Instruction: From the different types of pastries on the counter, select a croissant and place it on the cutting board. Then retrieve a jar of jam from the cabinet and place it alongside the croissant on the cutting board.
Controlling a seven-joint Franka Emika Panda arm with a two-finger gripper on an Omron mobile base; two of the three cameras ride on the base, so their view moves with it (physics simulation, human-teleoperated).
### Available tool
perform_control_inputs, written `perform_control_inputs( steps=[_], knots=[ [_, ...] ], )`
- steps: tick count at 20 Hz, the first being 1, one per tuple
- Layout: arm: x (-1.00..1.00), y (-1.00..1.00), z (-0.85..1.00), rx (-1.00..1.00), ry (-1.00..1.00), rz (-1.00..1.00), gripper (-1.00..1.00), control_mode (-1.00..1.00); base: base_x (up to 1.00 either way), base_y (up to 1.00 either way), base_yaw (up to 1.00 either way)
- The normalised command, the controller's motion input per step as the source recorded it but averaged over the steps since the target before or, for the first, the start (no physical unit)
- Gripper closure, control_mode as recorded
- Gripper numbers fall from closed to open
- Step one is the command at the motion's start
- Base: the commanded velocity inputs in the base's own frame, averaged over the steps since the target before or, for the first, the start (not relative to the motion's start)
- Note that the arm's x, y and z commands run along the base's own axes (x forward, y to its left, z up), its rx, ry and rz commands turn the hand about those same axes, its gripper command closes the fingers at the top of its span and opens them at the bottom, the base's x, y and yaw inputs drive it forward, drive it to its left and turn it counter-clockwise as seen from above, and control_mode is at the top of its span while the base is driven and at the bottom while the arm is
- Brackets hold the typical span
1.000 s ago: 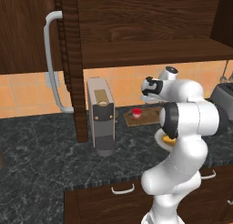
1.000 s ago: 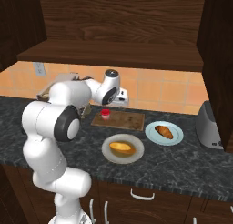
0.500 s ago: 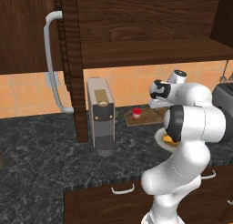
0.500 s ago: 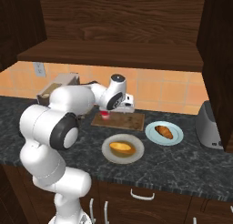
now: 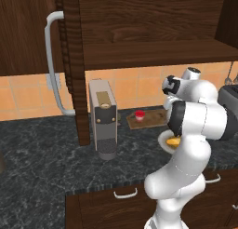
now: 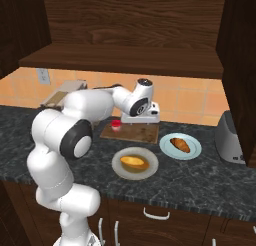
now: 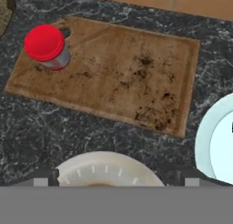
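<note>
The croissant (image 6: 180,144), small, elongated and brown-orange, lies on a pale blue plate (image 6: 180,146) right of centre in the right base view, not on the cutting board (image 6: 131,134). The board, thin and brown with darker marks, lies just left of that plate on the dark marbled tabletop (image 6: 200,177). In the hand view the cutting board (image 7: 113,77) spans the upper middle of the frame, and the jar of jam (image 7: 47,47), with its red lid and pale body, stands upright on the board's upper left corner. In the left base view the jar of jam (image 5: 139,115) shows at centre right on the cutting board (image 5: 148,122).

Below the board in the right base view, a rounder golden-yellow pastry (image 6: 132,163) rests on a grey plate (image 6: 134,163).

The gripper (image 6: 141,121) hangs over the board near the frame's centre, just right of the jar; its fingers are hidden behind the hand, so I cannot tell how far apart they stand, and it holds nothing that can be seen.

In the left base view a grey coffee machine (image 5: 104,118) stands on the tabletop left of the board. Above it, in the upper left, the dark wood cabinet (image 5: 139,32) stands open, its door (image 5: 23,32) with the curved grey handle (image 5: 52,60) swung aside. At the right edge of the right base view sits a grey toaster (image 6: 230,138).
</note>
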Motion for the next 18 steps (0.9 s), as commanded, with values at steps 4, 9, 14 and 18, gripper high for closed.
perform_control_inputs(
  steps=[4, 9, 14, 18],
  knots=[
    [0.0, -0.62, 0.04, 0.0, 0.02, 0.17, -1.0, -1.0, 0.0, 0.0, 0.0],
    [0.09, -0.39, 0.03, -0.01, 0.01, 0.13, -1.0, -1.0, 0.0, 0.0, 0.0],
    [0.1, -0.16, 0.02, -0.12, 0.11, 0.1, -1.0, -1.0, 0.0, 0.0, 0.0],
    [0.02, -0.28, 0.0, -0.12, 0.08, 0.14, -1.0, -1.0, 0.0, 0.0, 0.0]
  ],
)
